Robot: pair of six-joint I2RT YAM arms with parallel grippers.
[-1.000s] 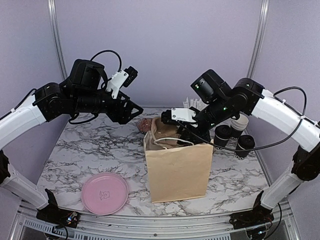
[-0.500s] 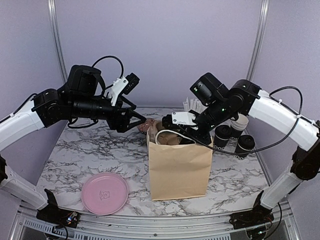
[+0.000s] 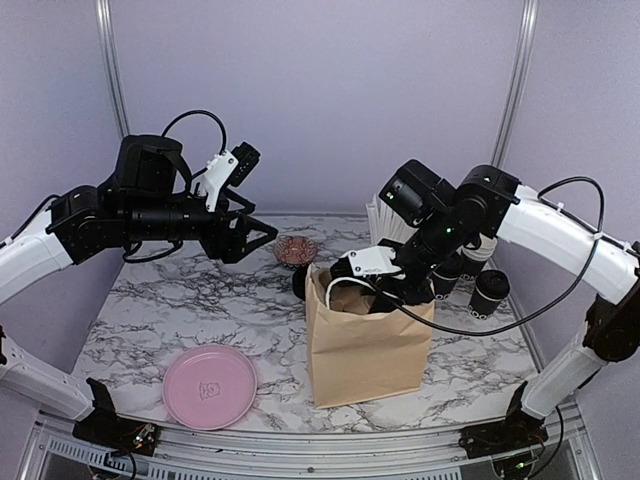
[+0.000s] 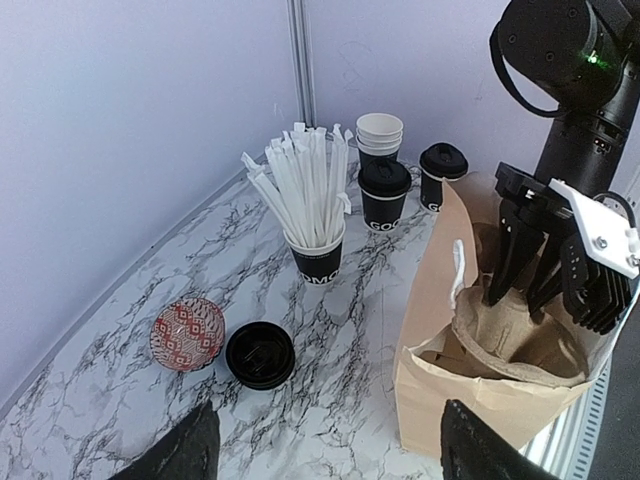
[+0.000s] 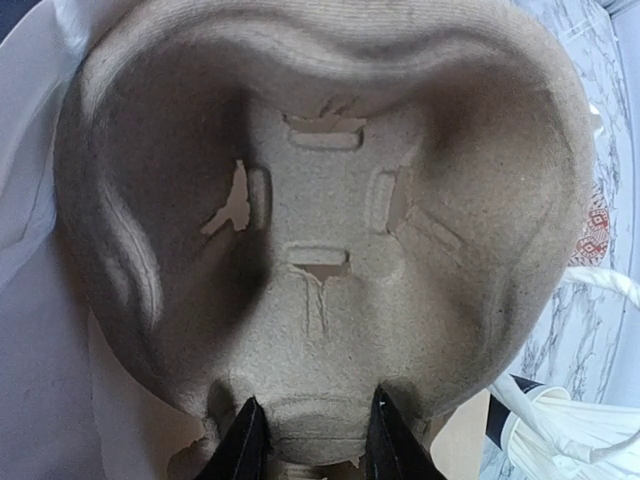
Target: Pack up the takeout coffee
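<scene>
Bag (image 3: pixel 365 345) rightward; carrier (image 4: pixel 515 325), right pincer (image 5: pixel 312 445) half-hidden

— Top camera?
— High behind both arms, looking down and forward.
— The wrists?
— Left sees the paper bag (image 4: pixel 430 330), shared with top, well beyond the left gripper (image 4: pixel 328 447). Right sits close: pulp carrier (image 5: pixel 320 200) right at the right gripper (image 5: pixel 316 440).

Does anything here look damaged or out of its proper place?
Two things. A black lid lies loose on the table beside the red patterned dish, on no cup. The pulp carrier, inside the paper bag, shows small tears around its centre flaps.
</scene>
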